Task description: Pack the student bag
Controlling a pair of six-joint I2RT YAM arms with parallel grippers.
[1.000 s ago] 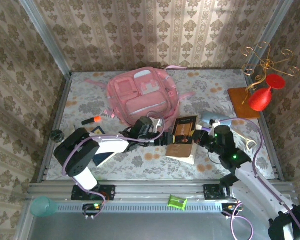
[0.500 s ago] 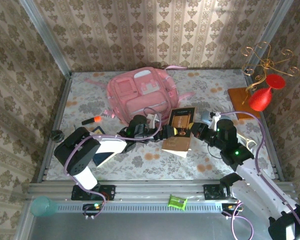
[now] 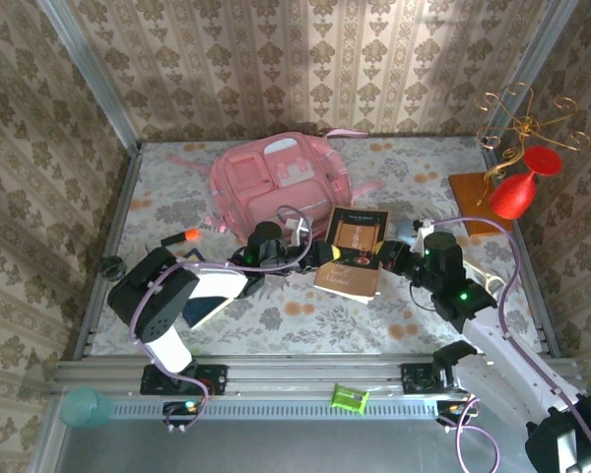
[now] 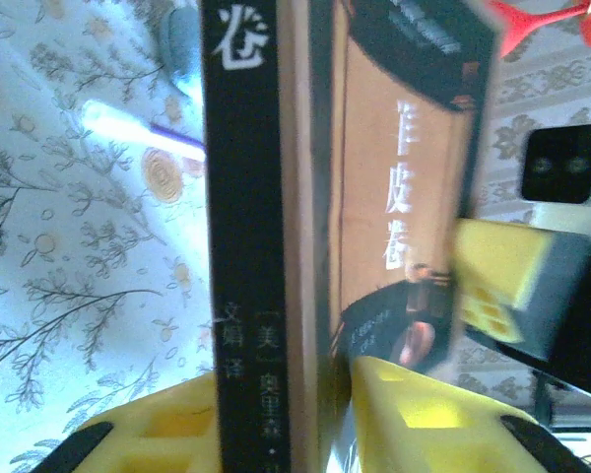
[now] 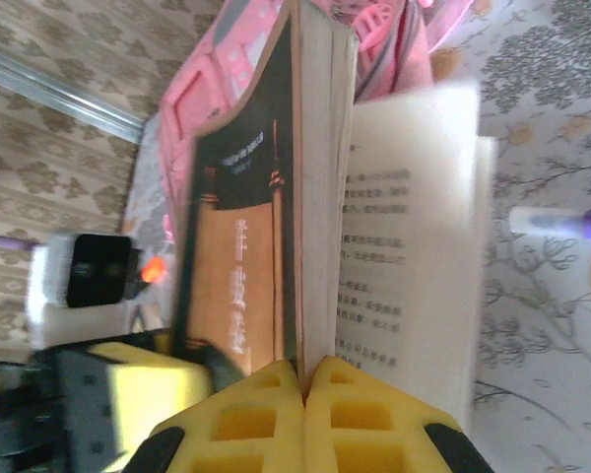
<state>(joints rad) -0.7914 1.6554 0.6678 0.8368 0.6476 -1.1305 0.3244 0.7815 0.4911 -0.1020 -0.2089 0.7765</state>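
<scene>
Student bag (image 3: pixel 276 182) front-up, axis near-far; left fingers (image 4: pixel 424 419), right fingers (image 5: pixel 364 414) seemingly clamp book (image 3: pixel 353 254).

In the left wrist view the book (image 4: pixel 276 246) runs off the top and bottom edges, its large cover lettering readable, and the yellow fingers (image 4: pixel 148 439) of the left pincer (image 4: pixel 281 434) are cut by the bottom edge. In the right wrist view the book hides most of the student bag (image 5: pixel 217 89), the print on a loose page (image 5: pixel 404 256) is too blurred to read, and a white-and-purple stick (image 5: pixel 561 222) on the surface (image 5: pixel 542 325) leaves the right edge. From above, the left arm covers most of a dark flat thing (image 3: pixel 199 307).
</scene>
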